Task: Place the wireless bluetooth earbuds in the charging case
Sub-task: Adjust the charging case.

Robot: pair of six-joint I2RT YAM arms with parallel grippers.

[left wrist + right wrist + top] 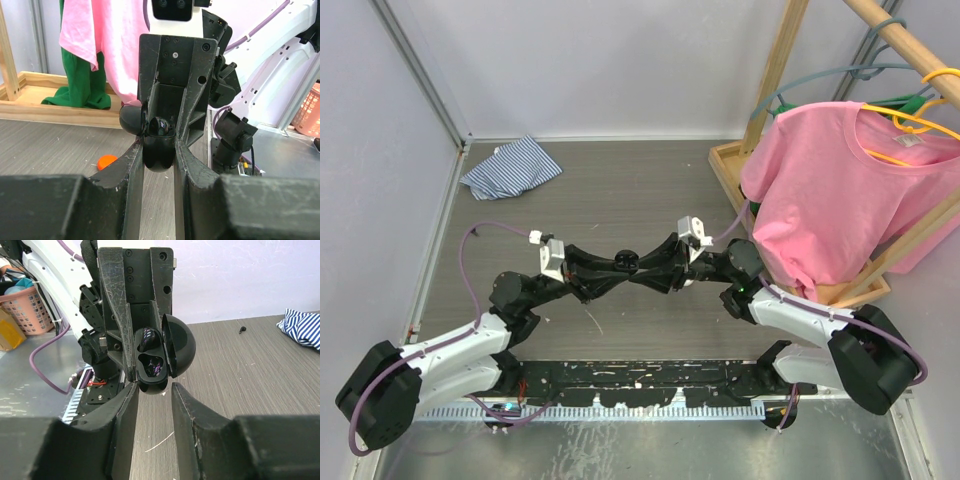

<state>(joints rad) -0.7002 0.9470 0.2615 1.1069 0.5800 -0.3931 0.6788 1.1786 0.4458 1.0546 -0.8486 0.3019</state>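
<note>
A glossy black charging case [152, 365] hangs above the table with my left gripper [160, 152] shut on its body. Its lid [179, 352] stands open to the right in the right wrist view. The upper well [147, 337] holds something dark and ridged, and I cannot tell whether it is an earbud. The lower well shows only purple glints. My right gripper [155, 390] faces the case with its jaws a narrow gap apart around the case's lower end; only the left finger [127, 405] is against it. A tiny black earbud-like piece [242, 330] lies far off on the table.
A small orange round thing [106, 161] lies on the table beneath my right gripper. A striped cloth [510, 167] sits at the back left. A wooden rack [775, 80] with a pink shirt [840, 190] stands at the right. A laundry basket [27, 310] is beyond the table.
</note>
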